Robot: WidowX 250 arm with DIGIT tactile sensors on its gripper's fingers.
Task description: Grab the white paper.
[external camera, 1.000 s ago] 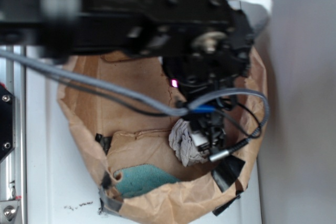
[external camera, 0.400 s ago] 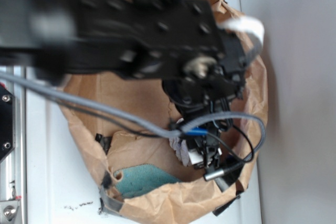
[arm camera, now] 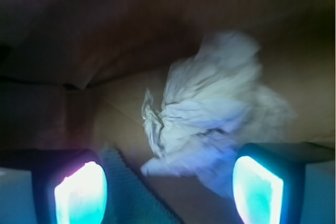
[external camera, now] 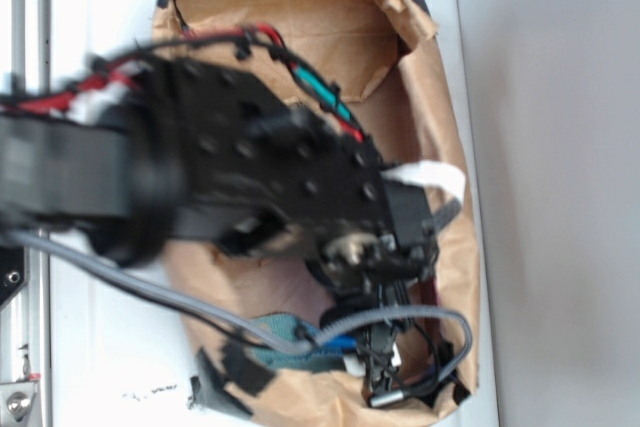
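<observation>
- Exterior view: the black arm (external camera: pixel 200 177) fills the left and centre of the frame, blurred, and reaches down into the brown bag (external camera: pixel 440 127) that stands open on the white table (external camera: pixel 90 367).
- The gripper (external camera: pixel 385 372) sits low in the frame, just right of centre, inside the bag near its bottom edge; its fingers are too hidden and blurred here to tell how they stand.
- A grey cable (external camera: pixel 150 292) loops from the left edge across to the gripper.
- A bit of teal cloth (external camera: pixel 275 332) shows just left of the gripper, on the bag floor.
- The paper cannot be made out in this view; the arm and gripper cover that spot.
- Wrist view: the paper (arm camera: pixel 210 119) lies right of centre on the bag floor, a crumpled off-white wad, somewhat blurred.
- The gripper (arm camera: pixel 168 190) is spread wide, grasping nothing; its two glowing pads sit at the lower left and lower right (arm camera: pixel 257 187) corners.
- The paper's lower right edge overlaps the right pad; I cannot tell whether they touch.
- The left pad is well apart from the paper.
- The teal cloth (arm camera: pixel 126 192) lies at the bottom, beside the left pad.
</observation>
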